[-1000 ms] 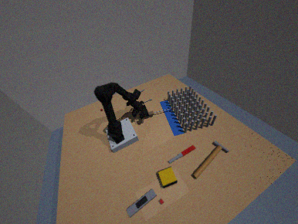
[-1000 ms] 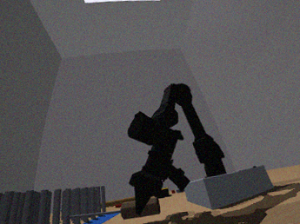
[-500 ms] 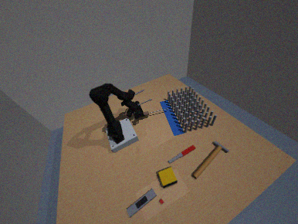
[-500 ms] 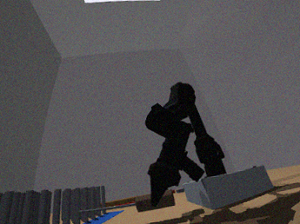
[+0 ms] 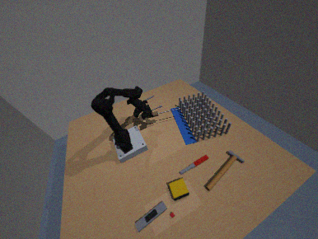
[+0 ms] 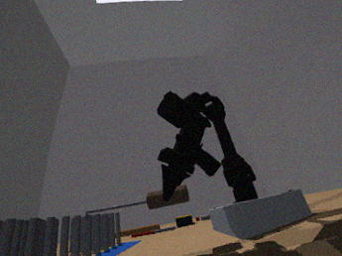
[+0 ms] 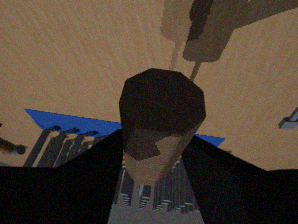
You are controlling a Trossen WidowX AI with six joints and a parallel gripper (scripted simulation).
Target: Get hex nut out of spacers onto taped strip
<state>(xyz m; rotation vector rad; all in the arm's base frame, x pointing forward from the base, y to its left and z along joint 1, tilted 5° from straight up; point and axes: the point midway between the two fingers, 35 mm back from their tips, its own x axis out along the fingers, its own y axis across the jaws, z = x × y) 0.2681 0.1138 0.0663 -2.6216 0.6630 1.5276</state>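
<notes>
My gripper [image 5: 151, 114] [image 6: 168, 197] [image 7: 152, 136] is shut on the wooden handle [image 6: 181, 195] [image 7: 162, 107] of a hook tool, held above the table. Its thin metal shaft [image 5: 168, 111] [image 6: 117, 207] points toward the spacer field; in the exterior view its bent tip [image 6: 88, 213] appears near the height of the spacer tops. I cannot tell whether the tip is over the strip or the first spacers. The metal spacers [image 5: 202, 112] [image 6: 34, 245] stand upright in rows. The blue taped strip [image 5: 180, 124] [image 6: 123, 250] [image 7: 75, 123] lies in front of them. The nut cannot be made out.
A red-handled tool [image 5: 201, 161] and a hammer [image 5: 222, 172] lie to one side of the field in the top view. Beyond them are a yellow block [image 5: 178, 189], a grey flat tool [image 5: 151, 215] and a small red piece [image 5: 172, 214]. The arm's base [image 5: 132, 145] [image 6: 265, 214] stands behind the strip.
</notes>
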